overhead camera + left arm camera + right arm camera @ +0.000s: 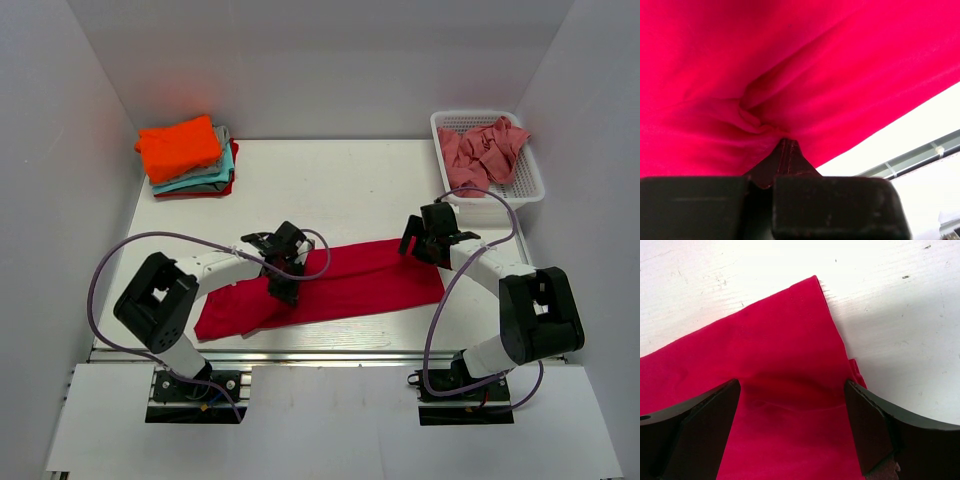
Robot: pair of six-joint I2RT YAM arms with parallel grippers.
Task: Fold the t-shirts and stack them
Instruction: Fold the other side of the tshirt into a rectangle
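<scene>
A crimson red t-shirt [340,285] lies as a long folded strip across the near middle of the table. My left gripper [283,285] is shut on a pinch of its cloth near the strip's left part; the left wrist view shows the red t-shirt [790,75] bunched at the closed fingertips [785,150]. My right gripper [425,250] is open over the strip's right end; its fingers [715,415] straddle the red cloth [790,390] near its corner. A stack of folded t-shirts, orange on top [180,147] with teal, grey and red below, sits at the far left.
A white mesh basket [520,190] at the far right holds crumpled salmon-pink shirts [485,150]. White walls close in the table on three sides. The table's near metal edge [330,352] runs just below the red shirt.
</scene>
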